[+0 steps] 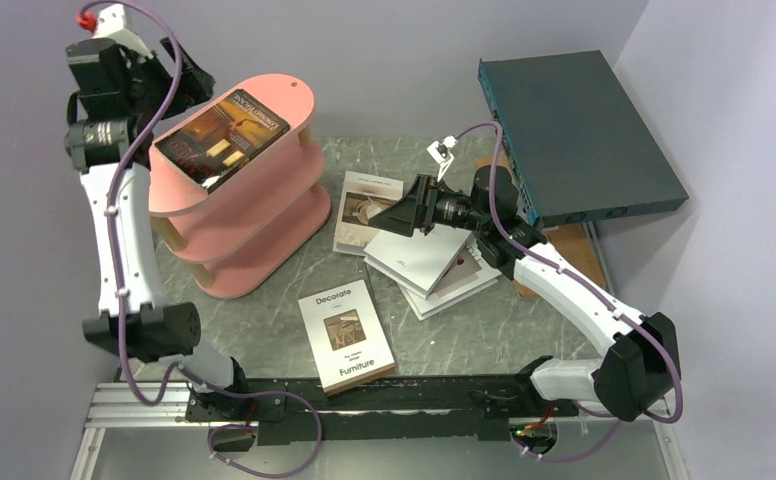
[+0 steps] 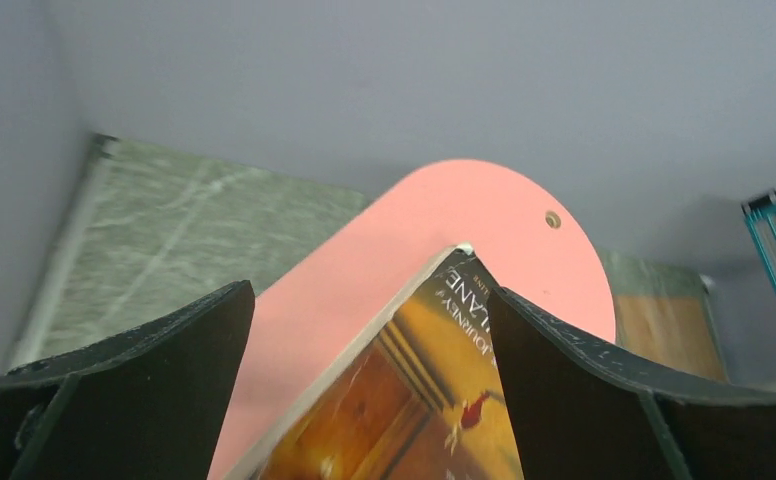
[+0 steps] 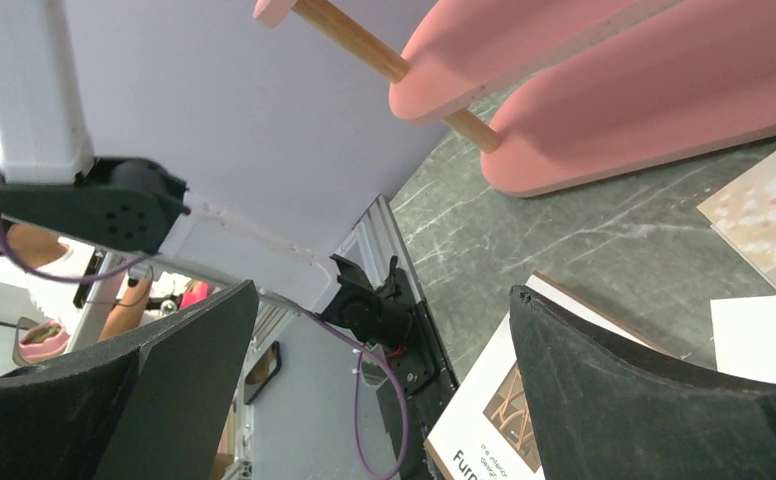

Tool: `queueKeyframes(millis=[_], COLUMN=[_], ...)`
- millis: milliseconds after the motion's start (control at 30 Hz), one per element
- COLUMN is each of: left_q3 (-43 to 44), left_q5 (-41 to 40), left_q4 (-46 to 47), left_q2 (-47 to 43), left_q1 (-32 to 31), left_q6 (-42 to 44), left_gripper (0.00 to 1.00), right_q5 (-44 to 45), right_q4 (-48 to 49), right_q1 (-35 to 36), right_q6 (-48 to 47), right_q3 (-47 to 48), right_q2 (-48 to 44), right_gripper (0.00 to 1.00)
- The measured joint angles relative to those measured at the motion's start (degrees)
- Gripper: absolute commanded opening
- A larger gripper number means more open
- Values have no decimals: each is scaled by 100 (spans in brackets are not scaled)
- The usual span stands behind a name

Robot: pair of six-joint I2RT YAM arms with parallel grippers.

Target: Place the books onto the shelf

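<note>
Most of the books lay mid-worktop toward its right edge, just under my wide-open right end effector, the nearer arm; the orange-brown book lay atop the shelf, my left end effector spread in the air beside it.

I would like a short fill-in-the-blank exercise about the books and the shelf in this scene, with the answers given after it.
1. The orange book lies on the ___ tier of the shelf.
2. Exactly ___ book lies on the shelf.
3. The right gripper hangs above the white books with its jaws ___.
Answers: top; one; open.
</note>
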Motion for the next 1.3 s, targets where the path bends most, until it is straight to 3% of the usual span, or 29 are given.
queueKeyframes(millis=[267, 500, 767, 1300], left_q3=[-382, -1408, -2124, -2079], left_q5=[-1272, -1462, -1362, -2358], left_q4=[142, 105, -389, -1217], left_q2=[-1676, -2647, -2124, -1825], left_q1=[-149, -1971, -3174, -3285], left_q6=[240, 448, 472, 699], left_gripper=[75, 74, 75, 77], right_q5=[-37, -120, -140, -140], right_q4=[125, 173, 173, 175], right_q1=[4, 4, 7, 7], right_q6=[31, 66, 81, 105], right_q3=[0, 0, 0, 0], right_q2=[184, 297, 343, 343], right_gripper=[100, 100, 100, 100])
